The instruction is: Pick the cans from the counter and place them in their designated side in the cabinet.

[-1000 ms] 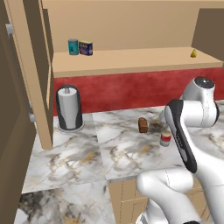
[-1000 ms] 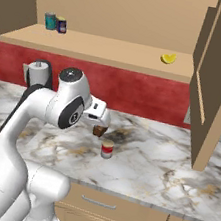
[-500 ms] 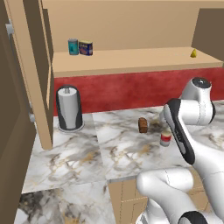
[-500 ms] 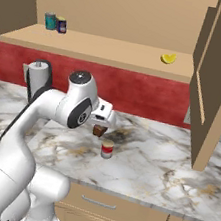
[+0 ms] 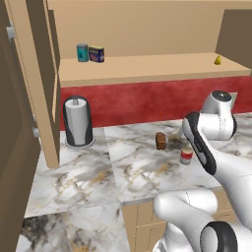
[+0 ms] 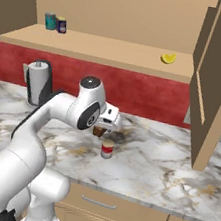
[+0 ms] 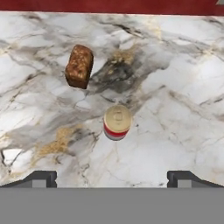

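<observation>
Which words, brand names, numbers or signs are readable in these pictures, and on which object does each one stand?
No text can be read anywhere.
Red can on the counter: a white band, no letters visible.
Dark blue can on the cabinet shelf: a yellow label, too small and blurred to read.
Teal can beside it: no legible print.
Brown block: no marking.
</observation>
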### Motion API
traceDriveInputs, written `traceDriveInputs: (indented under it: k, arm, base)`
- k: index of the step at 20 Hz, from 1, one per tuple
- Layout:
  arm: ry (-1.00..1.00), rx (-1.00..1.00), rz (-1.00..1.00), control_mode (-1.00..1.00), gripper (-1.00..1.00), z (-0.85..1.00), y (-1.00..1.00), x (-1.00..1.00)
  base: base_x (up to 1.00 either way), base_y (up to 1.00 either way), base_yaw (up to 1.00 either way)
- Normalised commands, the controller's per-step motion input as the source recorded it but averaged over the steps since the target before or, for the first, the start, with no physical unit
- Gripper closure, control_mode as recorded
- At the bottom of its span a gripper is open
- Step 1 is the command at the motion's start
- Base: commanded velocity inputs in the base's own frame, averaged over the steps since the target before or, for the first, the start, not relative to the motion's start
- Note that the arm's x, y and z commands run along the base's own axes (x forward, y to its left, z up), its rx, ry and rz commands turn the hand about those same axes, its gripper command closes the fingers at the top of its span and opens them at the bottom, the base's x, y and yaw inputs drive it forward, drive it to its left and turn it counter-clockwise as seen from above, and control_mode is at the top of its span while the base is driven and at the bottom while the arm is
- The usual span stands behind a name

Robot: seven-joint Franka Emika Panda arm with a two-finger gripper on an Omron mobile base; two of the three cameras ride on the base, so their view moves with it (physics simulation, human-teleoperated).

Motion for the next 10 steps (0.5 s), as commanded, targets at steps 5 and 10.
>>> traceDriveInputs:
  k: [5,10]
  arm:
    - [0.00,0.00,0.00,-1.00,-1.00,-0.30,-0.10,0.22]
    - [0.01,0.00,0.00,-1.00,-1.00,-0.33,-0.05,0.13]
  base:
    - [0.00,0.00,0.00]
    - [0.00,0.00,0.00]
